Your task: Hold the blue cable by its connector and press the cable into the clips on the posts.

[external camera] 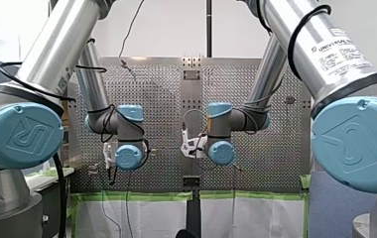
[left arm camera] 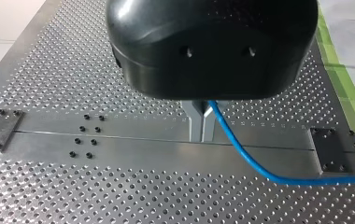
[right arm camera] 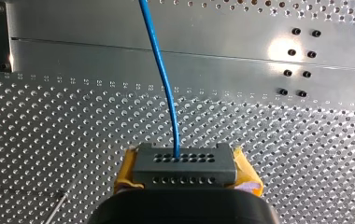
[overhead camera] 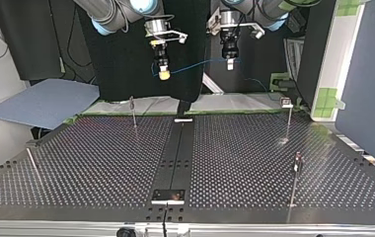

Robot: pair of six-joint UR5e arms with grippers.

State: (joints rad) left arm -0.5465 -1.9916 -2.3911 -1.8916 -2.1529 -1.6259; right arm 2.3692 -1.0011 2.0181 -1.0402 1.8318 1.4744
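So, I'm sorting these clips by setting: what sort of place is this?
Probably a robotics lab bench: my left arm and my right arm over a perforated table with posts, my left hand and my right hand holding a blue cable between them, the right one by its connector.

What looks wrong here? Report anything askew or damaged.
Nothing stands out. The cable runs unkinked between my left gripper and my right gripper, whose yellow pads hold the connector squarely. Both hang above the table. The posts stand clear of the cable, none clipped yet.
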